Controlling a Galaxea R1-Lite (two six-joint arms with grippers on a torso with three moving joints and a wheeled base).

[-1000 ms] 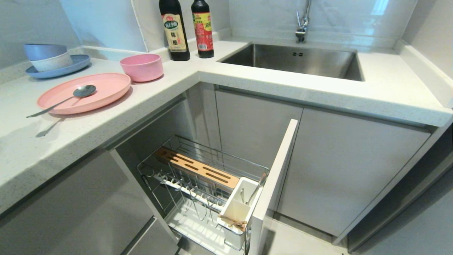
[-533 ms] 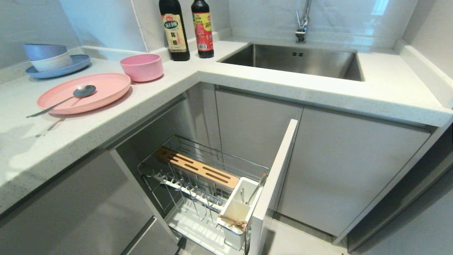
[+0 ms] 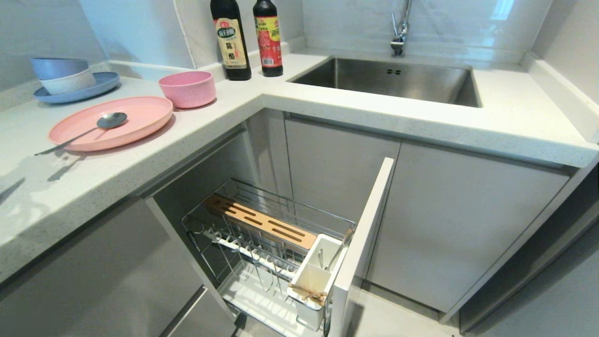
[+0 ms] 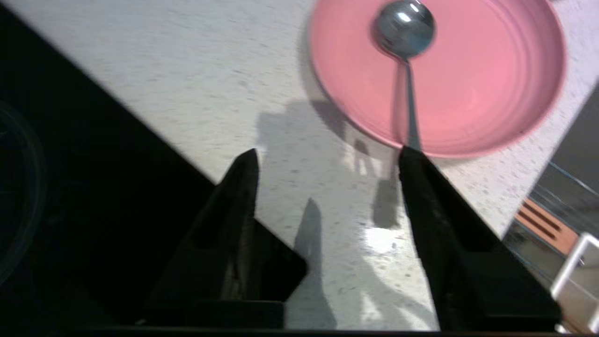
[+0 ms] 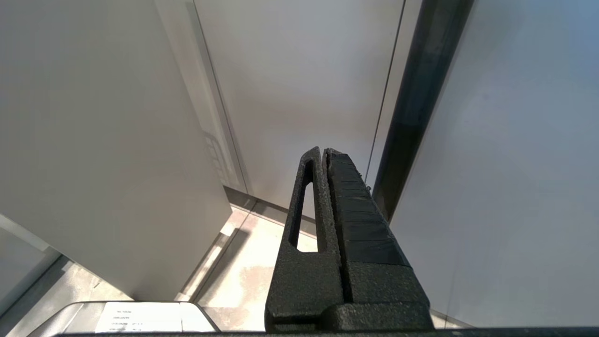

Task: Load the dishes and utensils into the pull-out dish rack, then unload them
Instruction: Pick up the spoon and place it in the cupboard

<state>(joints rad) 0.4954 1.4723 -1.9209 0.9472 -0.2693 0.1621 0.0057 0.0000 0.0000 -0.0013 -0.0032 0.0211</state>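
Shadows on the speckled white countertop [image 3: 299,100] have shifted near the spoon's handle since a second ago, because my left pincer [image 4: 327,157] is coming in over it, out of the head view. Its jaws now stand apart, empty, with one fingertip [image 4: 407,157] right at the handle end of the small metal spoon [image 4: 405,32]. That spoon lies across the wide matte pink plate [image 3: 140,117], bowl toward 12 o'clock in my wrist view. The small pink bowl [image 3: 187,88] sits at the plate's 1 o'clock. The chrome wire pull-out rack [image 3: 262,234] stands open with nothing pink in it yet, so loading the dishes seems barely begun. My right pincer [image 5: 324,152] hangs closed by the cabinets.
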